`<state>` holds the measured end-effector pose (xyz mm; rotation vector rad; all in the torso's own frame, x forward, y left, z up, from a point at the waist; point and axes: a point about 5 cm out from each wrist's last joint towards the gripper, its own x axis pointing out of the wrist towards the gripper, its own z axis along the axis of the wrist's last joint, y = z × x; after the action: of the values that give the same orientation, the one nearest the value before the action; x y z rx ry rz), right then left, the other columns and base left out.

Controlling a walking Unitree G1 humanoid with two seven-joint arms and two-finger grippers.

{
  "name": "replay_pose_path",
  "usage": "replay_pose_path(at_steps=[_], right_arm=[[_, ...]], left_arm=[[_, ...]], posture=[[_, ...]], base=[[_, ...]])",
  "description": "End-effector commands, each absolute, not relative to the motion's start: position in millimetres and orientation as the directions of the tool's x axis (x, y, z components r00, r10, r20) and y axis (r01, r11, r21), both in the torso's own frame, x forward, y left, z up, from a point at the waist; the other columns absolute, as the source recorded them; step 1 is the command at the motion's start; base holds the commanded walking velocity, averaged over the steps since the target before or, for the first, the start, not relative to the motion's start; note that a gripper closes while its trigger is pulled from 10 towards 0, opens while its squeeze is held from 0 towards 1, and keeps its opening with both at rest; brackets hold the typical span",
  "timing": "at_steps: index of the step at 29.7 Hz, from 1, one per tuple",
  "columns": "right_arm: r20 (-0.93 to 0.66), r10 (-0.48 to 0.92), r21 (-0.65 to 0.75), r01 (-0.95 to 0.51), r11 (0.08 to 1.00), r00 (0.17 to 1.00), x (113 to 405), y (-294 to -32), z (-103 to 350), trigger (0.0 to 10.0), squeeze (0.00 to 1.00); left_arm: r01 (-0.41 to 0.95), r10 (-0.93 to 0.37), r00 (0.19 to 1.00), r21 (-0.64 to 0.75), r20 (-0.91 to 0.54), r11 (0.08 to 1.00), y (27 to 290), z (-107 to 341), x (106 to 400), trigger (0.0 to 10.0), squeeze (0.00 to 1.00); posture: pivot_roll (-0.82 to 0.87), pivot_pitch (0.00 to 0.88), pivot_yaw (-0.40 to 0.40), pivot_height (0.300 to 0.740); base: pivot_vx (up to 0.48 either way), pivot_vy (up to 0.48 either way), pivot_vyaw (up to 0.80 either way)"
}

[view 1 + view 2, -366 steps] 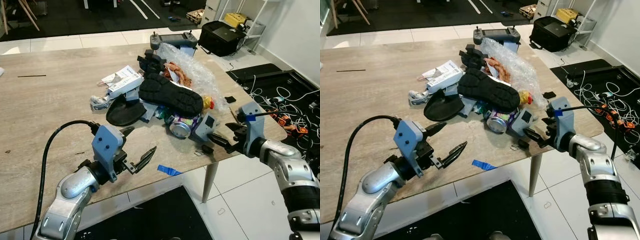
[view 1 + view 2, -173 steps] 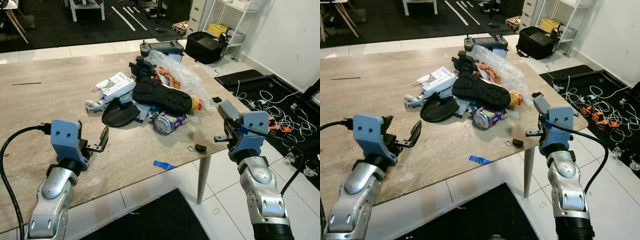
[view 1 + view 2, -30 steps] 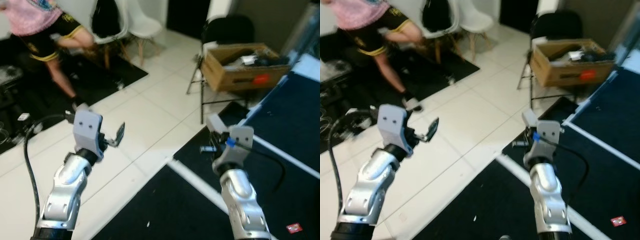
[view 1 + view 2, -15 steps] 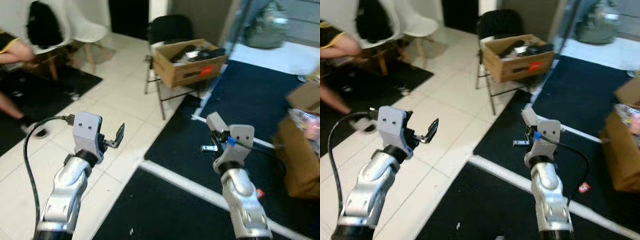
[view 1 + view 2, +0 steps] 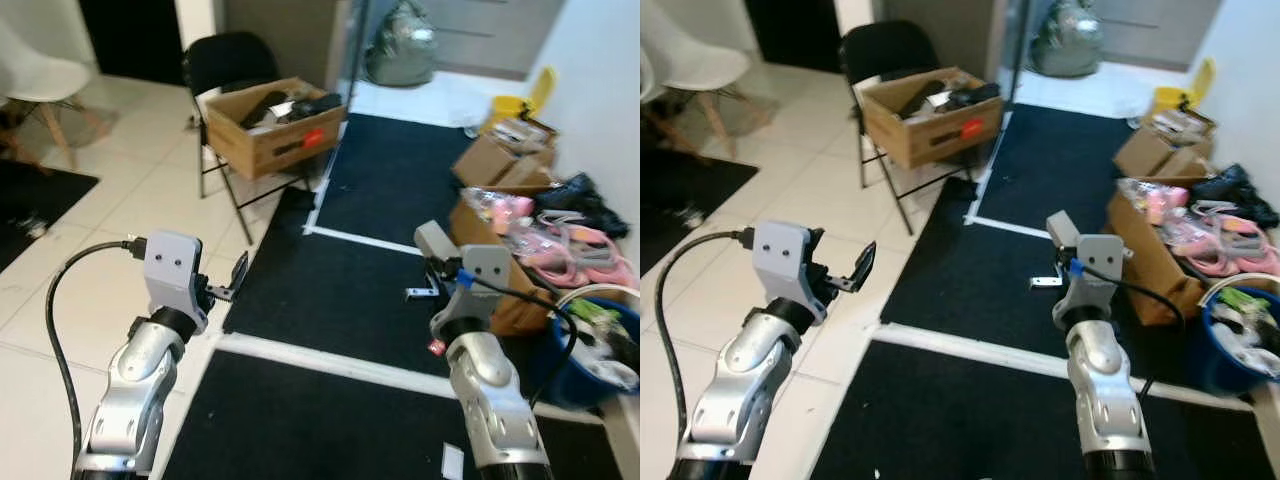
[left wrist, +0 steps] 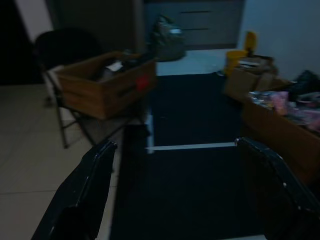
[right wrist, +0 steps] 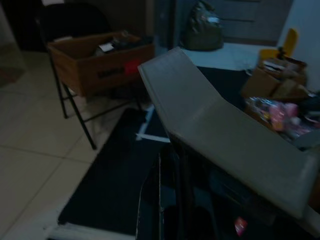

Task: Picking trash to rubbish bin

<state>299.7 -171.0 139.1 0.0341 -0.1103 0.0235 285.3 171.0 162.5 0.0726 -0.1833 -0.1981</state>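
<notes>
Head views: no legible writing; a red label (image 5: 312, 138) on the cardboard box (image 5: 270, 125) is unreadable. The right gripper (image 5: 1065, 262) has its fingers clamped on a grey flat piece of trash (image 5: 1061, 230), long axis pointing far-left. The blue bin (image 5: 1240, 340) stands near right. Black mat (image 5: 340, 290) open ahead.
Left wrist view: left gripper (image 6: 187, 165), fingers apart, empty.
Right wrist view: trash fills centre

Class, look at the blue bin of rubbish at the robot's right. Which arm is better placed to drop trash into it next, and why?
Probably the right. The right tool already holds a grey piece and is nearer the blue bin; the left tool is open.
</notes>
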Motion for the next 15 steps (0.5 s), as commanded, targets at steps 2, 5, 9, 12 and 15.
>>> replay_pose_path(at_steps=[2, 5, 9, 12, 15], right_arm=[[0.085, 0.024, 0.040, -0.027, 0.999, 0.996, 299, -172, 133, 10.0, 0.00], [0.079, 0.027, 0.040, -0.030, 0.999, 0.996, 300, -172, 132, 10.0, 0.00], [0.074, 0.030, 0.040, -0.033, 0.999, 0.997, 300, -172, 130, 10.0, 0.00], [0.071, 0.031, 0.042, -0.034, 0.999, 0.997, 300, -172, 129, 10.0, 0.00], [0.043, 0.031, 0.053, -0.033, 0.998, 0.999, 301, -172, 125, 10.0, 0.00]], left_arm=[[0.183, -0.191, 0.970, 0.067, 0.148, 0.981, 172, 155, 282, 10.0, 0.00], [0.175, -0.181, 0.975, 0.051, 0.133, 0.983, 172, 152, 281, 10.0, 0.00], [0.168, -0.171, 0.979, 0.042, 0.111, 0.985, 173, 149, 281, 10.0, 0.00], [0.162, -0.165, 0.982, 0.043, 0.092, 0.986, 174, 147, 281, 10.0, 0.00], [0.154, -0.158, 0.984, 0.046, 0.084, 0.987, 174, 145, 281, 10.0, 0.00]], posture=[[0.00, 0.082, -0.019, 0.740], [0.00, 0.082, -0.019, 0.740], [0.00, 0.077, -0.025, 0.740], [0.01, 0.077, -0.024, 0.740], [0.01, 0.077, -0.028, 0.740]], base=[[0.000, 0.000, -0.73], [0.000, 0.000, -0.73], [0.000, 0.000, -0.73], [0.000, 0.000, -0.73], [0.000, 0.000, -0.73]])
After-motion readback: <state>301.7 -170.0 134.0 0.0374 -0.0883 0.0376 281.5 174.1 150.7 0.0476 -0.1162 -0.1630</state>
